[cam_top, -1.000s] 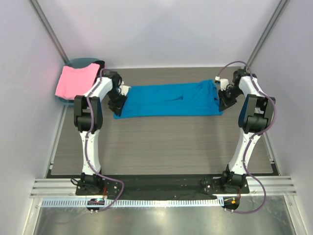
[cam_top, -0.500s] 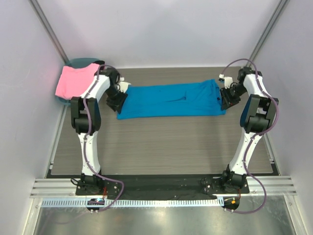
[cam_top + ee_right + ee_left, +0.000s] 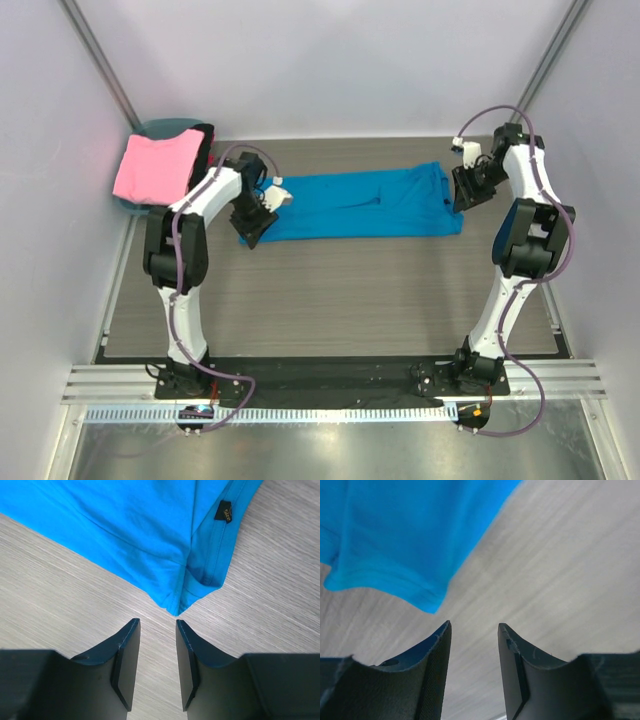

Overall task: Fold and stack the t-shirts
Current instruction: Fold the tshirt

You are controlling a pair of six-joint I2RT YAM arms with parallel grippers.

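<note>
The blue t-shirt (image 3: pixel 355 205) lies flat on the table (image 3: pixel 330 290), folded into 1 long band. My left gripper (image 3: pixel 472 627) hangs at the shirt's left near corner, its 2 fingers spread, with only bare wood between them and the corner hem just past my left fingertip. My right gripper (image 3: pixel 157 622) sits at the shirt's right end, fingers also apart and holding nothing. The shirt's folded corner points into the gap just ahead of my tips, and a black size tag (image 3: pixel 224 511) shows farther up the hem. Beyond the shirt's left end, a pink t-shirt (image 3: pixel 155 165) drapes over a teal bin (image 3: pixel 165 127).
</note>
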